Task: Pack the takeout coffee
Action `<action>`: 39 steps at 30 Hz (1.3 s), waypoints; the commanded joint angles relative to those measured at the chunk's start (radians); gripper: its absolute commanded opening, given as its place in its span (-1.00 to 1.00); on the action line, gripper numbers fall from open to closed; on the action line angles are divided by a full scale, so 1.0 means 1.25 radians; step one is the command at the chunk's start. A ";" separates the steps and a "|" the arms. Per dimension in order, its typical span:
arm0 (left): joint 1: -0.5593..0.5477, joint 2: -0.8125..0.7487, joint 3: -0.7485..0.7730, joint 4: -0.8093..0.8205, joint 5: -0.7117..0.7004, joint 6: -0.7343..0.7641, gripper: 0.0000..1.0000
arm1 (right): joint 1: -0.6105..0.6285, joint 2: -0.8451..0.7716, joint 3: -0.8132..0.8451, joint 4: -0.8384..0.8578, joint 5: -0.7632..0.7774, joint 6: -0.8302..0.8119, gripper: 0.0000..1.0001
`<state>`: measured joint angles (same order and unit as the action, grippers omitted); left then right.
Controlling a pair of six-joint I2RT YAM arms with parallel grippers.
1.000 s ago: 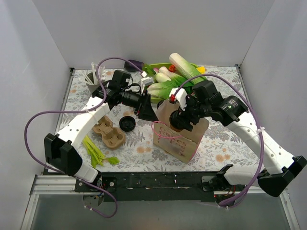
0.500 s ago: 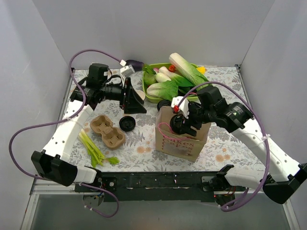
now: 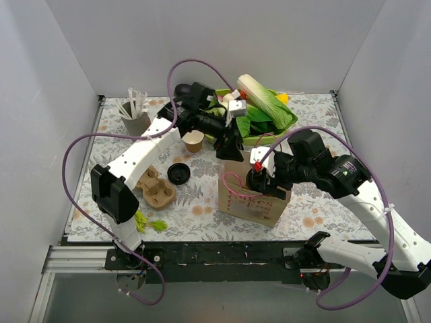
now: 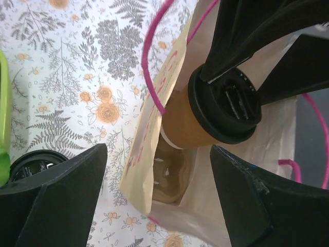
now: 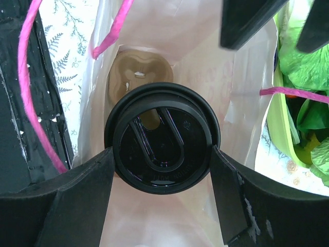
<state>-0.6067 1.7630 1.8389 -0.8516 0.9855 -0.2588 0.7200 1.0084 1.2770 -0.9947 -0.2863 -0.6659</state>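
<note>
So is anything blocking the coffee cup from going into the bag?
Nothing visible. The right gripper holds the lidded coffee cup in the paper bag's open mouth; only a pulp cup tray lies below.

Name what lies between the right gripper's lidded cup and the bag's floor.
A brown pulp tray, below the lidded cup inside the bag; right wrist view shows it.

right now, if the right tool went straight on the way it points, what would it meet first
The right tool grips a lidded cup, which would likely meet the pulp tray low inside the paper bag first; depth is unclear.
</note>
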 commanded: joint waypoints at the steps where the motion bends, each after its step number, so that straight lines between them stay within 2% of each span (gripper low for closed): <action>1: -0.043 -0.040 -0.024 0.041 -0.093 0.087 0.60 | 0.007 -0.034 -0.013 -0.006 0.011 -0.006 -0.97; 5: -0.055 -0.015 0.012 0.010 -0.118 0.150 0.34 | 0.006 -0.042 -0.014 -0.006 0.016 -0.001 -0.97; 6: -0.057 -0.008 0.026 -0.008 -0.116 0.162 0.16 | 0.007 -0.042 -0.019 -0.004 0.017 -0.001 -0.97; 8: -0.061 0.014 0.049 -0.051 -0.113 0.182 -0.03 | 0.007 -0.042 -0.025 0.002 0.016 -0.006 -0.97; 9: -0.063 0.020 0.053 -0.061 -0.109 0.183 -0.25 | 0.007 -0.043 -0.029 0.005 0.016 -0.008 -0.97; 12: -0.074 0.028 0.053 -0.083 -0.104 0.185 -0.55 | 0.008 -0.035 -0.030 0.029 0.017 -0.011 -0.97; 14: -0.080 0.029 0.053 -0.094 -0.105 0.181 -0.93 | 0.008 -0.029 -0.023 0.045 0.019 -0.016 -0.97; 15: -0.085 0.027 0.054 -0.095 -0.107 0.164 -1.00 | 0.008 -0.023 -0.019 0.050 0.022 -0.018 -0.97; 19: -0.099 -0.013 0.054 -0.038 -0.156 0.072 -1.00 | 0.008 -0.026 -0.010 0.047 0.025 -0.049 -0.97; 22: -0.118 -0.076 0.010 0.026 -0.216 0.032 -1.00 | 0.009 -0.063 -0.041 0.059 0.038 -0.078 -0.97; 29: -0.186 -0.216 -0.169 0.118 -0.348 0.035 -1.00 | 0.013 -0.119 -0.104 0.067 0.039 -0.139 -0.97; 34: -0.221 -0.270 -0.218 0.149 -0.407 0.032 -1.00 | 0.015 -0.144 -0.124 0.042 0.046 -0.172 -0.97; 39: -0.229 -0.288 -0.233 0.162 -0.376 0.039 -1.00 | 0.015 -0.189 -0.160 0.031 0.049 -0.191 -0.97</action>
<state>-0.8867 1.4525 1.5696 -0.6968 0.5106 -0.2111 0.7345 0.8192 1.1042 -0.9493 -0.2367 -0.8558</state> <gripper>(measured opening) 0.010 0.771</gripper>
